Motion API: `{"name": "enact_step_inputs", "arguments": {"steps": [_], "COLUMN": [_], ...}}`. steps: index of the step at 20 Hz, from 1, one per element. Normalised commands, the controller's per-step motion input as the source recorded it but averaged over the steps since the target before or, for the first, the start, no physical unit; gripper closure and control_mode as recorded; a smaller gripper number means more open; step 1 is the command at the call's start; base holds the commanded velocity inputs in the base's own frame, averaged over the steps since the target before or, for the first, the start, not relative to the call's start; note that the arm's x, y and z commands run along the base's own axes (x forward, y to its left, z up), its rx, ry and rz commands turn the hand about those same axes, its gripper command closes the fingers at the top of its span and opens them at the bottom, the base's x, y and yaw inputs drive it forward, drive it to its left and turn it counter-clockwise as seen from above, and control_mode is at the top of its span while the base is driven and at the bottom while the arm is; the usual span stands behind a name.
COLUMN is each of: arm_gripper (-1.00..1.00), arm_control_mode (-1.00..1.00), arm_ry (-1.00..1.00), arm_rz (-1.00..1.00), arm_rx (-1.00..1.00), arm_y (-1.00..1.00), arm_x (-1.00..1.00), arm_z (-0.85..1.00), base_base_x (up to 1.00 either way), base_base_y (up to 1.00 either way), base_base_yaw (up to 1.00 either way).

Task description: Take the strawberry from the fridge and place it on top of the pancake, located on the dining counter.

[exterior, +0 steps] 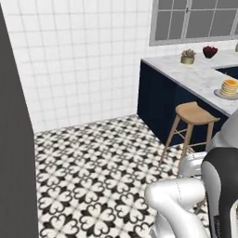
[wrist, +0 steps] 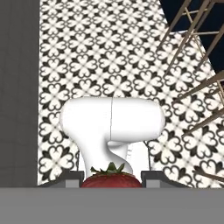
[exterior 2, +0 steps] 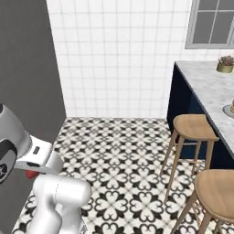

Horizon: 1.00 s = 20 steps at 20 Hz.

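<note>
The grey fridge (exterior 2: 27, 59) stood at the left, beside the patterned floor (exterior: 102, 158). The marble table (exterior: 195, 76) was at the right with wooden stools (exterior 2: 194, 128) beside it. The pancake (exterior: 229, 87) lay on its plate on this table. The pincer (wrist: 111, 178) was closed on the strawberry (wrist: 111, 179), above the floor.
</note>
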Motion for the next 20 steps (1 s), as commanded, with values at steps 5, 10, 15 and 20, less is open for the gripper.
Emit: {"name": "enact_step_inputs", "arguments": {"steps": [5,10,15,20], "arm_gripper": [1.0,1.0,1.0,1.0], "arm_control_mode": [1.0,1.0,1.0,1.0], "arm_ry": [0.0,0.0,0.0,0.0], "arm_rz": [0.0,0.0,0.0,0.0], "arm_rx": [0.0,0.0,0.0,0.0], "arm_y": [0.0,0.0,0.0,0.0], "arm_x": [0.0,0.0,0.0,0.0], "arm_z": [0.0,0.0,0.0,0.0], "base_base_x": [0.9,0.71,0.63,0.51], "base_base_y": [0.0,0.08,0.17,0.28], "base_base_yaw": [-0.44,-0.61,-0.66,-0.63]}}
